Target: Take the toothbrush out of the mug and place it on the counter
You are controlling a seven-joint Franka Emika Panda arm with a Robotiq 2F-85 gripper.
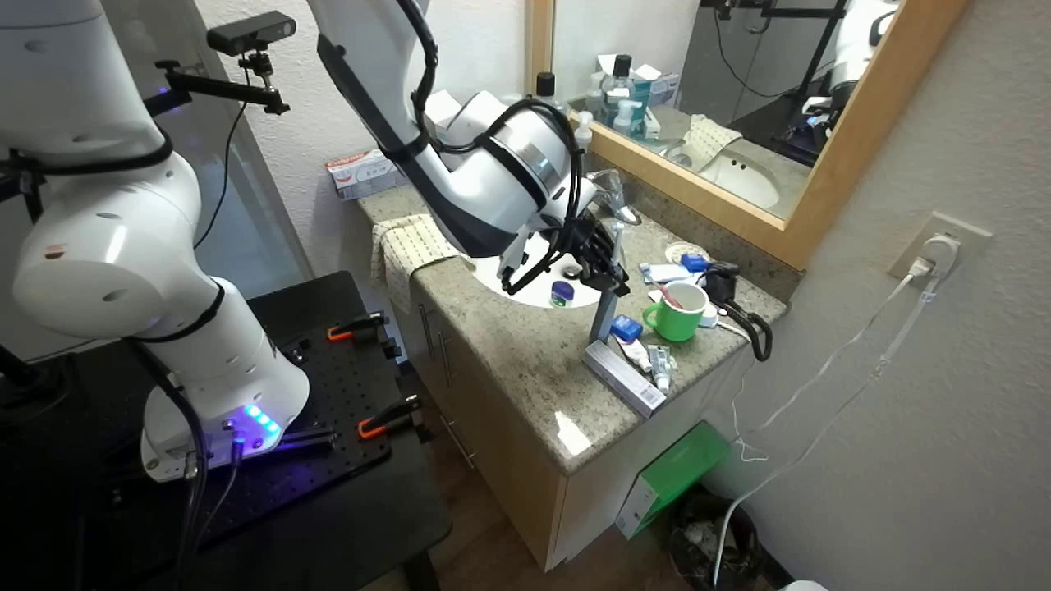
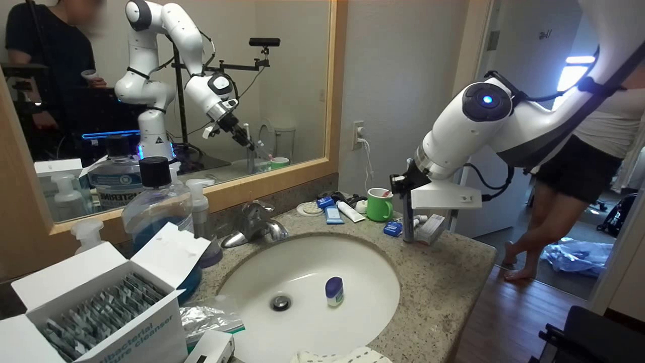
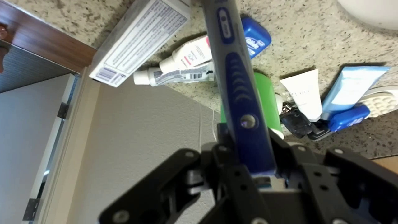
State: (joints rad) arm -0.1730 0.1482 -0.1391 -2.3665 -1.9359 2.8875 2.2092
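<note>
One toothbrush (image 3: 238, 84): grey body, dark-blue ribbed grip, round silvery button, oval blue label. Near upright, outside the green mug (image 2: 379, 205); foot at speckled worktop (image 1: 525, 353), contact unclear. Fingers (image 3: 281, 146): pinching its upper handle.

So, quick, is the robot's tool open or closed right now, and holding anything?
The tool is closed, holding the toothbrush.

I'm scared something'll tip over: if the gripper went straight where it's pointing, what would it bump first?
Probably the green mug, seen beyond the gripper in the wrist view. Depth is unclear, though, and the toothbrush it holds might hit something sooner.
</note>
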